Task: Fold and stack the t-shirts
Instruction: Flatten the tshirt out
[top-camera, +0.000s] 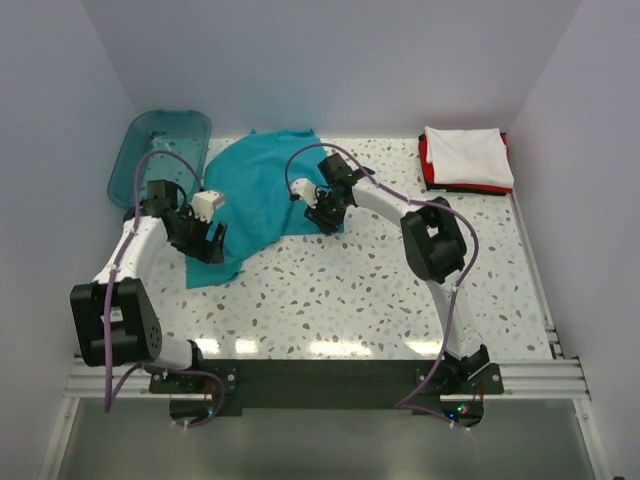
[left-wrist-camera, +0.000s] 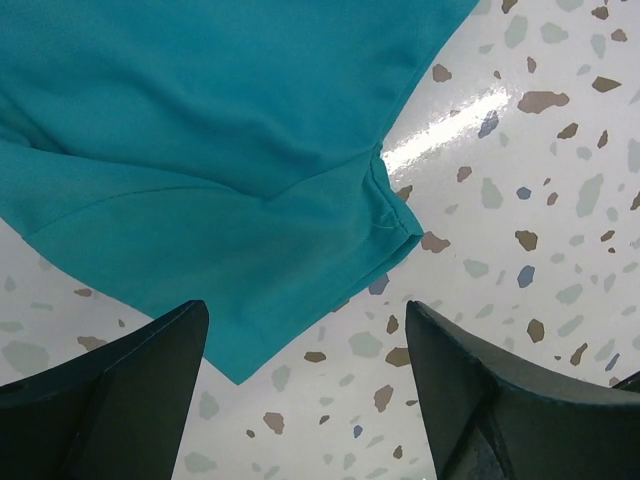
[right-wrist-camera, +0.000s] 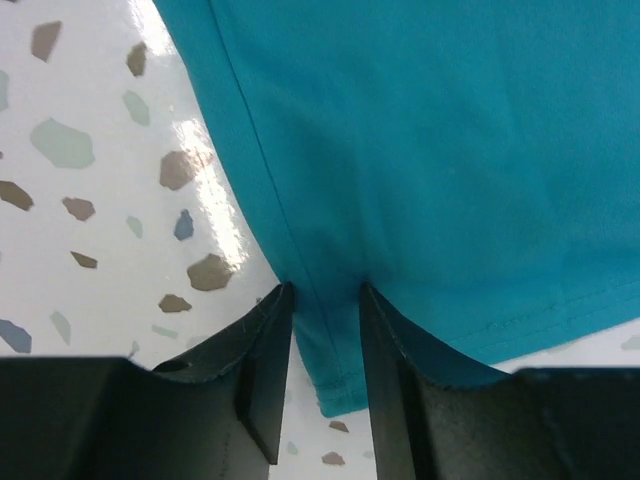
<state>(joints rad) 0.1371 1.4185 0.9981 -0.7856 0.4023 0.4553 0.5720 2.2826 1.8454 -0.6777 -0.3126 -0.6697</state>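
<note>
The teal-blue t-shirt (top-camera: 260, 190) lies spread and rumpled on the speckled table, left of centre at the back. My left gripper (top-camera: 205, 240) is open just above the shirt's near-left corner (left-wrist-camera: 200, 150); the cloth's tip lies between the left gripper's spread fingers (left-wrist-camera: 305, 320) and touches neither. My right gripper (top-camera: 325, 215) is at the shirt's right edge, and its fingers (right-wrist-camera: 327, 300) are closing on a hemmed corner of the teal cloth (right-wrist-camera: 450, 150). A folded white t-shirt (top-camera: 465, 155) lies on a folded red t-shirt (top-camera: 425, 160) at the back right.
A translucent teal plastic bin (top-camera: 160, 150) stands tilted at the back left, just behind my left arm. White walls close in the table on three sides. A metal rail (top-camera: 540, 290) runs along the right edge.
</note>
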